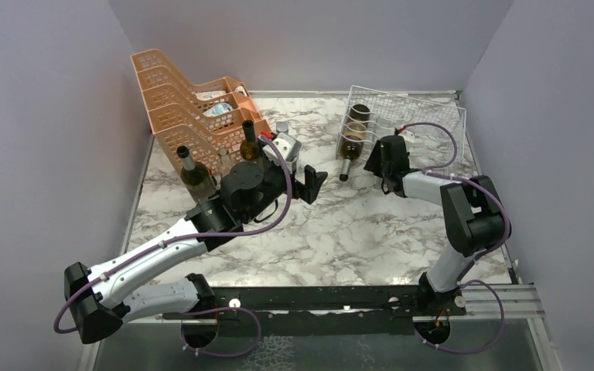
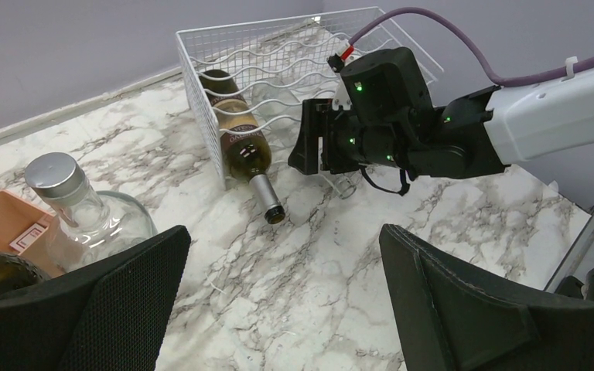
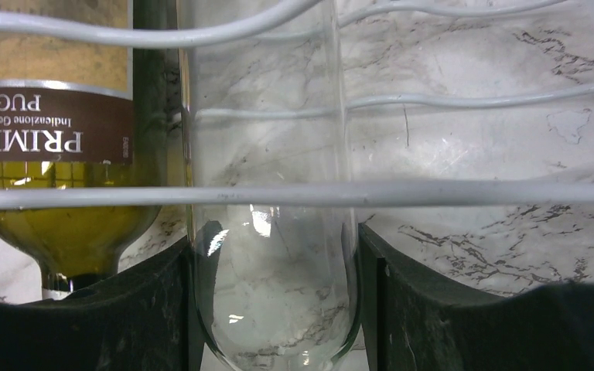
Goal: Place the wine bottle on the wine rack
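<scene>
The silver-white wire wine rack stands at the back right; it also shows in the left wrist view and as wires in the right wrist view. A green labelled wine bottle lies in its left cradle, neck pointing out. My right gripper is at the rack's front, shut on a clear glass wine bottle that lies in the cradle beside the green one. My left gripper is open and empty above the marble table.
Orange perforated stacked trays stand at the back left. Two dark bottles and a clear bottle with a silver cap stand upright in front of them, close to my left arm.
</scene>
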Robot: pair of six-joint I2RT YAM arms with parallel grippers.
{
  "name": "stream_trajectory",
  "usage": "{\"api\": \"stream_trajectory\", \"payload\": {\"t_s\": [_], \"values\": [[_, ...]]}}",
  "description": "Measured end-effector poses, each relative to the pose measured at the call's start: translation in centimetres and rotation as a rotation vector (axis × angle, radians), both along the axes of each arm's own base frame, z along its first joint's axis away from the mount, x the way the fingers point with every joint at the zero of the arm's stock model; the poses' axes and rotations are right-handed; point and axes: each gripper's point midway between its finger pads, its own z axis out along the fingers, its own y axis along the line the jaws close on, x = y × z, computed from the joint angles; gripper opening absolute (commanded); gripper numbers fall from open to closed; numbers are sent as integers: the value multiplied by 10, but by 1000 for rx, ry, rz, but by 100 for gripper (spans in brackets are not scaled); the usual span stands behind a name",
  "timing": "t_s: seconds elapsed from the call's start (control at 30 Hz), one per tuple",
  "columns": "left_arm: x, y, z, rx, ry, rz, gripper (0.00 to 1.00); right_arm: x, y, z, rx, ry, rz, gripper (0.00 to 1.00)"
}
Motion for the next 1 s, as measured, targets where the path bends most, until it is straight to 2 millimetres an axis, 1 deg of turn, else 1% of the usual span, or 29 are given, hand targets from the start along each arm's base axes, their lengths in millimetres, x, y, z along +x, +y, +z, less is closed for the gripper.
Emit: {"api": "stream_trajectory", "payload": {"t_s": [0.13,0.17,0.23,0.43,0.67,0.77,0.87,1.0], "values": [[1,-2,-3,8,6,0,99,9,-4,2,-9,-10,-21,27],[1,-2,-4,10,7,0,99,13,-4,2,-12,-11,-25,33],[2,-2,-6,14,10,0,99,19,-4,3,-13,-14,-30,40],[1,-3,-6,14,10,-4,99,22,-4,5,-17,-12,-32,56],[-1,-5,-6,13,11,-19,99,23,-6,3,-46,7,-25,65],[-1,-5,-6,13,11,-22,99,25,-6,3,-65,10,-14,72],[-1,-6,-6,13,12,-25,99,27,-7,6,-77,4,-5,78],[-2,-6,-6,13,12,-29,99,29,-7,9,-80,-5,-1,83]]}}
